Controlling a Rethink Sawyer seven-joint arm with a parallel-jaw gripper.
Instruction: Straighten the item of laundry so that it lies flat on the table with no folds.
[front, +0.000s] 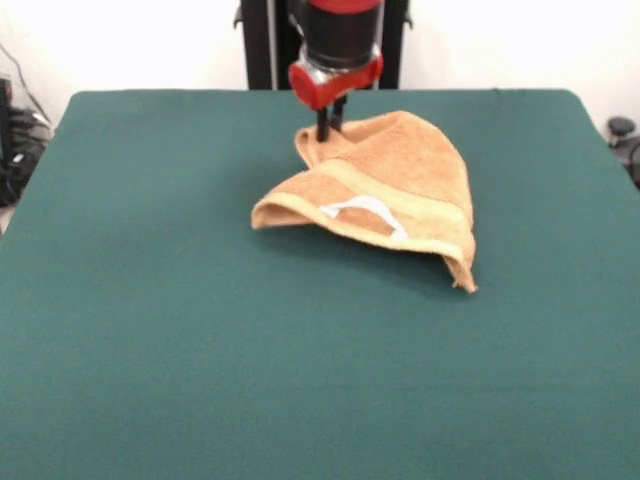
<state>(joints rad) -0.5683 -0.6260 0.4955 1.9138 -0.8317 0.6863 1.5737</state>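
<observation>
Still rumpled terry towel (385, 185), green felt table (200, 330)

From my seat the light is bright and even from above, the towel (385, 190) casting a soft, faint shadow on the table (200, 350).

One of the hand (330, 128) tips vanishes behind the towel's (385, 190) raised fold.

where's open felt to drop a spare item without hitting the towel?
Free: the table across the whole near half, plus its left side and right strip beside the towel. Crowded: far centre, where the gripper sits at the towel's far edge.
</observation>
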